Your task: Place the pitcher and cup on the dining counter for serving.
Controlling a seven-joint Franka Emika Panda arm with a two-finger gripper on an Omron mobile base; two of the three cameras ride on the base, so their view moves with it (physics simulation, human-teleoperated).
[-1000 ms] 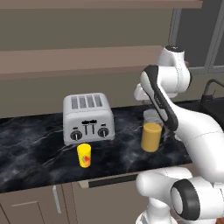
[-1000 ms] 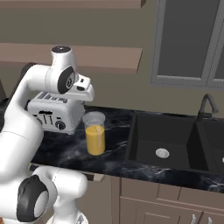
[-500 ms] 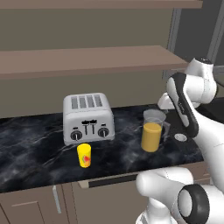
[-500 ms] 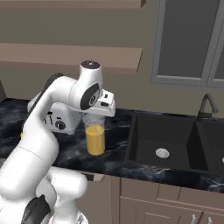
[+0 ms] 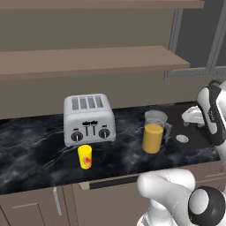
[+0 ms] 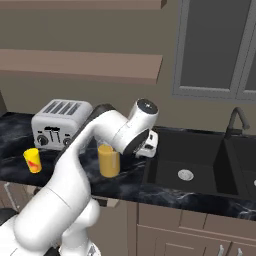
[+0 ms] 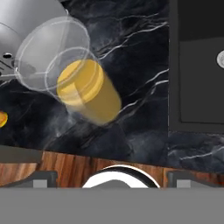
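Standing on black marble — one pitcher (image 5: 154, 134), one cup (image 5: 84, 156), one toaster (image 5: 88, 118); pincer (image 6: 148, 145) seemingly empty — opening unclear.

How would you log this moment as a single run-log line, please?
phase: approach | gripper: above sink, holding nothing | pitcher: upright on worktop | cup: before toaster

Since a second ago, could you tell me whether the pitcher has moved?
No. The pitcher stands right of the toaster, as before.

Kitchen: toaster (image 5: 89, 118), sink (image 6: 200, 168) (black marble worktop (image 5: 35, 150)).
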